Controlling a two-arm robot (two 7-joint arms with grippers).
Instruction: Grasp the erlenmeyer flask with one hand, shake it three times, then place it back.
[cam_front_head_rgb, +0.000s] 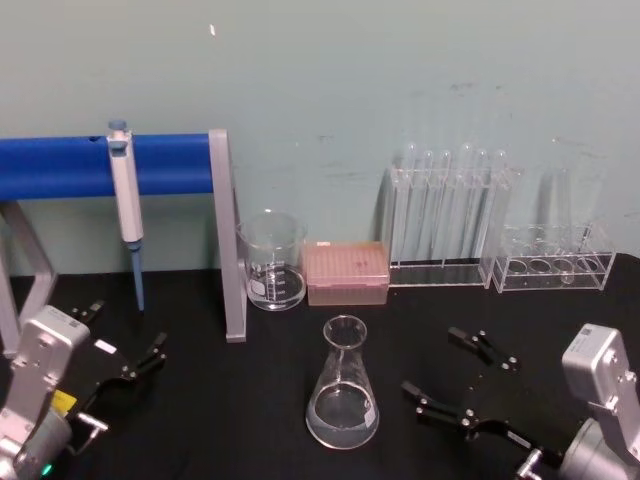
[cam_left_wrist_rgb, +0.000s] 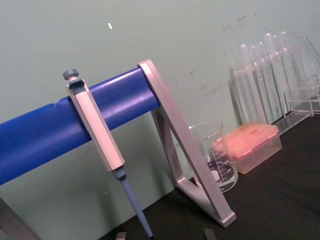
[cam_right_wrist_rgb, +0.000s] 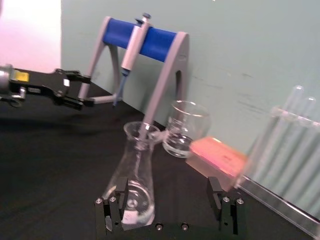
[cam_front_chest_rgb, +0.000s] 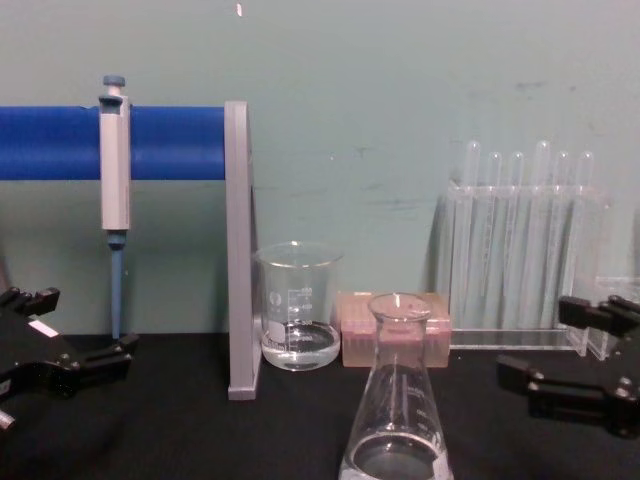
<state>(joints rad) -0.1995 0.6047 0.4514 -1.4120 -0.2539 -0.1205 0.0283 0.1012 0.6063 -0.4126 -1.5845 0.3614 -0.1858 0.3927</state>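
A black tabletop (cam_front_head_rgb: 250, 420) carries a grey stand with a blue bar (cam_front_head_rgb: 60, 165). The clear glass conical erlenmeyer flask (cam_front_head_rgb: 343, 390) stands upright at centre front, holding a little liquid. Just to its right, the black two-fingered right gripper (cam_front_head_rgb: 432, 362) gapes wide, empty and touching nothing. The left gripper (cam_front_head_rgb: 122, 335) rests far left, likewise spread.

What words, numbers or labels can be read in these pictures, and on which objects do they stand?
No text here is readable.
Clear cylindrical glass beaker: white printed scale, too blurred to read.
Left black tool: white sticker and yellow sticker, too small to read.
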